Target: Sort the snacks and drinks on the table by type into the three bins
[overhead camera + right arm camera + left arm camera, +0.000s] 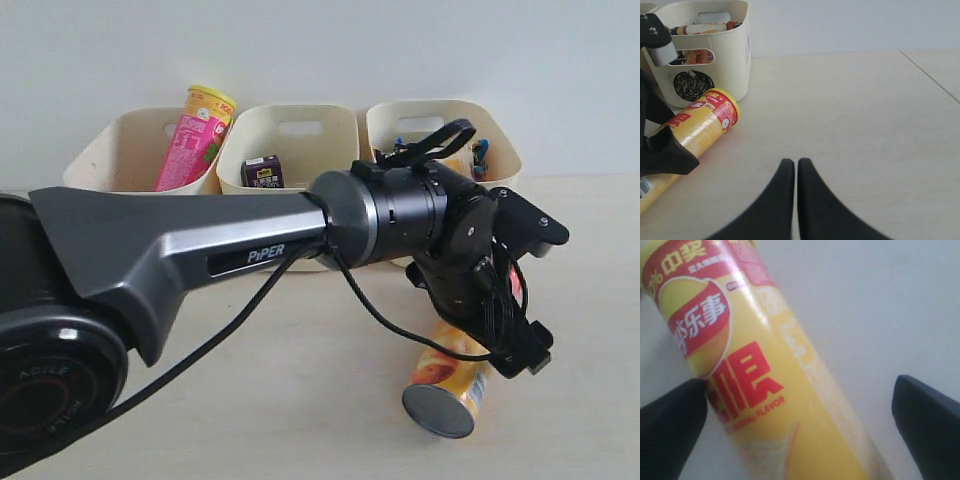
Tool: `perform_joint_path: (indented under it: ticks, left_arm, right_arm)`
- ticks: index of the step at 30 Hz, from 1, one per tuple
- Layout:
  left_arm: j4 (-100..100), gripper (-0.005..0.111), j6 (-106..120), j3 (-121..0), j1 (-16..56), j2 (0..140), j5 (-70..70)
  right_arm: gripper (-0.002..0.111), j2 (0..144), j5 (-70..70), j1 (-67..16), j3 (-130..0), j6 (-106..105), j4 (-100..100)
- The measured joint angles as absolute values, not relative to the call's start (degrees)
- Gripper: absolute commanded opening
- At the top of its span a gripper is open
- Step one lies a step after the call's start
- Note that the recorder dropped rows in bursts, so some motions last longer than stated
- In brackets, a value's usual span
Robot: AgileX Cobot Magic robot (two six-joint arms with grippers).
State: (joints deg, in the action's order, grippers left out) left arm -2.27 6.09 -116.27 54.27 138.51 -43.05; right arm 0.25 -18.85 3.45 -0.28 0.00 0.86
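An orange-yellow chip tube (455, 385) lies on its side on the table, its grey end facing the front. My left gripper (505, 325) has reached across and is down over it, open, one finger on each side. In the left wrist view the tube (780, 390) fills the gap of the gripper (800, 390): one finger sits next to it, the other stands apart. The right wrist view shows the tube (695, 130) too. My right gripper (796, 162) is shut and empty over bare table. The pink tube (195, 135) stands in the left bin (120, 150). The drink carton (262, 172) sits in the middle bin (300, 125).
The right bin (500, 160) stands just behind the lying tube and holds packets (705, 29). All three bins line the back wall. My left arm (200, 250) stretches across the front of the bins. A table seam (930, 75) runs on the far side.
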Motion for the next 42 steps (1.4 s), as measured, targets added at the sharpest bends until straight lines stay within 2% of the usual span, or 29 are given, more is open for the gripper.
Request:
perform_joint_path:
  ticks: [6, 9, 11, 14, 18, 19, 27, 42]
  left_arm:
    - [-5.06, 0.091, 3.51, -116.27, 54.06, 139.67, -42.92]
    - [-5.17, 0.085, 3.25, -116.27, 53.91, 140.03, -42.81]
    - [-5.14, 0.075, 3.13, -116.27, 53.91, 140.27, -42.81]
    - [-5.14, 0.053, 2.80, -116.47, 53.91, 140.88, -42.43]
    - [-5.35, 0.008, 2.80, -116.57, 53.86, 140.81, -42.22]
    - [-5.35, 0.005, 3.28, -116.57, 53.86, 140.81, -42.22]
    - [-5.35, 0.004, 5.60, -116.46, 53.86, 137.35, -43.66]
    - [-7.06, 0.004, 7.95, -113.56, 52.65, 119.40, -53.06]
  right_arm:
    - [0.000, 0.25, -18.85, 3.45, -0.28, 0.00, 0.86]
    - [0.000, 0.25, -18.85, 3.45, -0.28, 0.00, 0.86]
    - [0.000, 0.25, -18.85, 3.45, -0.28, 0.00, 0.86]
    - [0.000, 0.25, -18.85, 3.45, -0.28, 0.00, 0.86]
    - [0.000, 0.25, -18.85, 3.45, -0.28, 0.00, 0.86]
    - [0.000, 0.25, -18.85, 3.45, -0.28, 0.00, 0.86]
    - [0.000, 0.25, -18.85, 3.45, -0.28, 0.00, 0.86]
    - [0.000, 0.25, -18.85, 3.45, -0.28, 0.00, 0.86]
